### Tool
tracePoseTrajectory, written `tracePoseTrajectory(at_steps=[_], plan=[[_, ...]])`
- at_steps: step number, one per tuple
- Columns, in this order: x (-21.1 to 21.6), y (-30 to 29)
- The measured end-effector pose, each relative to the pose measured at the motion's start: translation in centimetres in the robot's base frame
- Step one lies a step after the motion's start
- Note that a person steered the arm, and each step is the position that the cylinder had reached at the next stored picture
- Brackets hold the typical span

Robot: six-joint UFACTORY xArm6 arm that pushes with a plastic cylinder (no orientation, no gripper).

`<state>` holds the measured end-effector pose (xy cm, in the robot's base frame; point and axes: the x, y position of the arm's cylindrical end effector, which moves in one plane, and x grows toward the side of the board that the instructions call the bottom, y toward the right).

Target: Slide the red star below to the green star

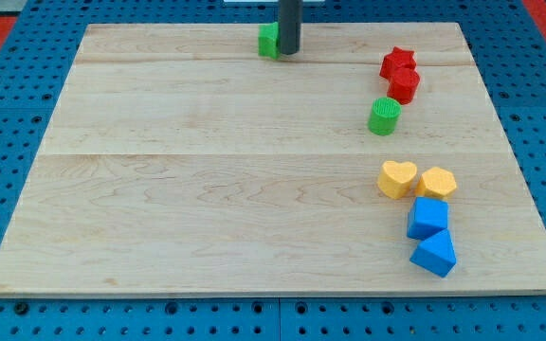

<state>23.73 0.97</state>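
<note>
The red star lies at the view's upper right of the wooden board, touching a red cylinder just below it. A green block, partly hidden so its shape is unclear, sits at the view's top centre. My tip stands right against that green block's right side, far left of the red star. A green cylinder stands below the red pair.
A yellow heart and a yellow hexagon lie side by side at the right. Below them sit a blue cube and a blue triangle-like block. The wooden board rests on a blue pegboard.
</note>
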Motion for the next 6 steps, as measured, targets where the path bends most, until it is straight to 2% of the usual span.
tracePoseTrajectory(at_steps=[1, 3, 4, 5, 6], plan=[[-1.7, -0.5], [-4.5, 15.4], [-0.6, 21.8], [3.2, 25.6], [6.3, 25.2]])
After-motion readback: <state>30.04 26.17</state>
